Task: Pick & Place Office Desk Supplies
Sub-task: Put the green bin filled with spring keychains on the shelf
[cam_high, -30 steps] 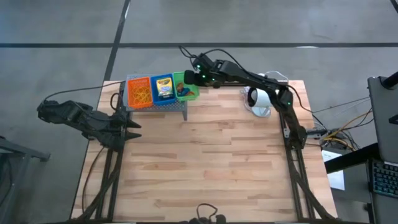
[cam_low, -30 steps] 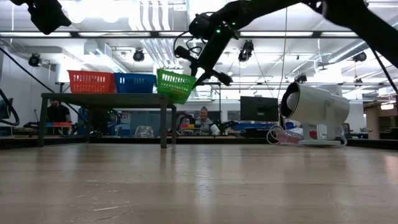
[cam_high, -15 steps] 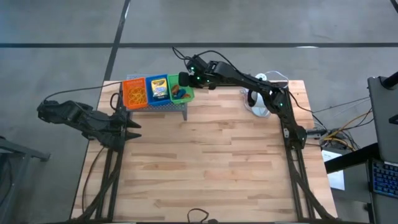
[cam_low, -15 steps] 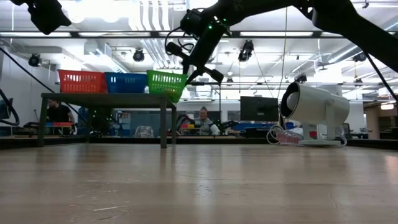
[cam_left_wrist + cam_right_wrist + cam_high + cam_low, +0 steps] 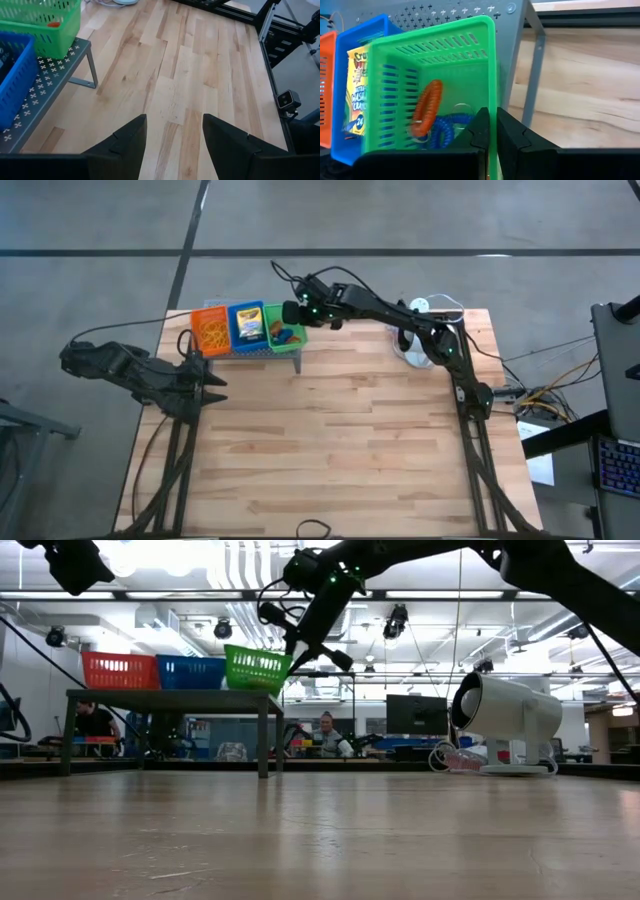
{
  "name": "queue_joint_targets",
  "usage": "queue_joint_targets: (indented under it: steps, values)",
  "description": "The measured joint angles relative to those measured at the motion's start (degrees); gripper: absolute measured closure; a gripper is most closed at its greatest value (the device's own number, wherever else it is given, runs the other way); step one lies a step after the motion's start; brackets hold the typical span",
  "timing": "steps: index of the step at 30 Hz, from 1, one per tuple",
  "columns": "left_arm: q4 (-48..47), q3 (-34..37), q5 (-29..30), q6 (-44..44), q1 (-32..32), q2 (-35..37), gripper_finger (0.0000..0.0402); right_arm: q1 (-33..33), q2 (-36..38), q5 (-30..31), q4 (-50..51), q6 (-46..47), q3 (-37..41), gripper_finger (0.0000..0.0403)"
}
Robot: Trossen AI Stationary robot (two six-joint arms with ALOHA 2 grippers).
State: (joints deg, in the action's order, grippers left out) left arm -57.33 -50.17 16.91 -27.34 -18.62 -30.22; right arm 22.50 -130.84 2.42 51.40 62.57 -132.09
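Three small baskets stand in a row on the grey perforated rack point(image 5: 245, 352) at the table's far left. The orange basket point(image 5: 210, 332) holds thin orange rubber bands. The blue basket point(image 5: 250, 327) holds a yellow-green crayon box point(image 5: 355, 100). The green basket point(image 5: 285, 335) holds a red elastic loop point(image 5: 427, 112) and a blue one point(image 5: 442, 135), and its bottom rests on the rack's right end point(image 5: 257, 668). My right gripper point(image 5: 297, 312) is shut on this basket. My left gripper point(image 5: 215, 385) waits open over the table's left edge. My right gripper pinches the green basket's right-hand wall at its rim point(image 5: 493, 100), near the far corner. One finger point(image 5: 480, 127) is inside the basket and the other point(image 5: 512, 135) outside. The fingers slant down from the far right. The basket is about level, with its bottom on the rack.
The white cylindrical device point(image 5: 415, 345) lies near the far right edge, with cables beside it. The rack's legs point(image 5: 92, 75) stand on the wood. The wide middle and near part of the table point(image 5: 340, 450) is bare wood.
My right gripper has moved toward the table's left, carrying the green basket from hanging tilted off the rack's right end to level on the rack. The blue and orange baskets have slid left along the rack ahead of it.
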Motion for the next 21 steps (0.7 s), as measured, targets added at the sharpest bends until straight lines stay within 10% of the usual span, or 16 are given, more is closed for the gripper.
queue_joint_targets:
  steps: [21]
  values:
    - [0.0, 0.0, 0.0, 0.0, 0.0, 0.0, 0.0201, 0.1, -0.2, 0.7, -0.8, -2.8, 0.1, 0.039]
